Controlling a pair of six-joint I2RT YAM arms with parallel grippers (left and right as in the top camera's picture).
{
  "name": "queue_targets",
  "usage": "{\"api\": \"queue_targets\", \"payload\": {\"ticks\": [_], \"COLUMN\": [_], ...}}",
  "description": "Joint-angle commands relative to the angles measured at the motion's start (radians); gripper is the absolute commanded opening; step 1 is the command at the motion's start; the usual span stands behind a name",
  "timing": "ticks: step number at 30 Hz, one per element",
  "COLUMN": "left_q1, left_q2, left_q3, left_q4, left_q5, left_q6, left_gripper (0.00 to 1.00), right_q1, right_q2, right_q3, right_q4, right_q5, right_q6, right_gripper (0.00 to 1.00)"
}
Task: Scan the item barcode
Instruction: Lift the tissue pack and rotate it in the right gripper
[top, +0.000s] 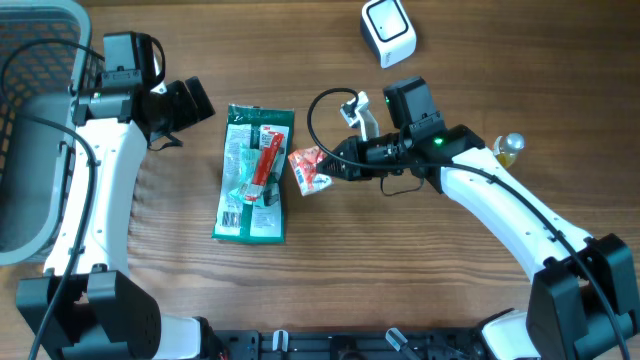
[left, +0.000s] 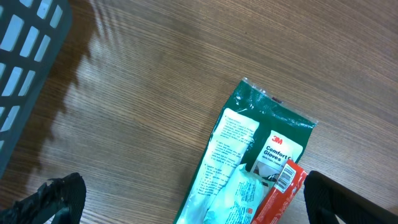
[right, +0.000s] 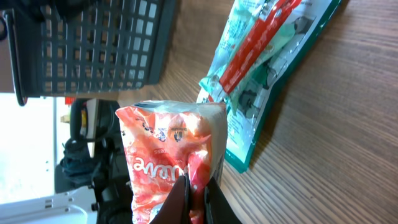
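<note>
My right gripper (top: 328, 165) is shut on the edge of a red-orange snack packet (top: 308, 170), held well above the table right of the green pack. In the right wrist view the packet (right: 165, 155) stands pinched between the fingers (right: 214, 202); its barcode is hidden. The white scanner (top: 388, 30) sits at the back, beyond the right arm. My left gripper (top: 190, 103) hangs open and empty to the upper left of the green glove pack (top: 254, 175). In the left wrist view, the left gripper (left: 199, 202) has its fingers wide apart over the pack's top end.
A red stick-shaped packet (left: 283, 190) with a barcode label and a pale sachet lie on the green pack (left: 249, 143). A grey basket (top: 30, 120) stands at the left edge. A small yellow-capped object (top: 508, 146) lies behind the right arm.
</note>
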Motion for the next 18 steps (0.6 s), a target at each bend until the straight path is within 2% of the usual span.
{"api": "queue_targets", "payload": {"ticks": [1, 6, 10, 18], "left_q1": [0.003, 0.003, 0.003, 0.003], "left_q2": [-0.009, -0.009, -0.009, -0.009], "left_q3": [0.011, 0.011, 0.011, 0.011], "left_q4": [0.002, 0.002, 0.002, 0.002], "left_q5": [0.008, 0.008, 0.008, 0.008], "left_q6": [0.002, 0.002, 0.002, 0.002], "left_gripper": [1.00, 1.00, 1.00, 1.00], "right_q1": [0.002, 0.002, -0.030, -0.122], "right_q2": [-0.003, -0.004, -0.019, -0.133], "right_q3": [0.002, 0.002, 0.002, 0.002], "right_q4": [-0.032, -0.063, -0.088, -0.232], "right_q5": [-0.052, -0.194, -0.225, -0.421], "right_q6": [-0.074, -0.163, -0.175, -0.371], "right_gripper": [0.04, 0.04, 0.04, 0.04]}}
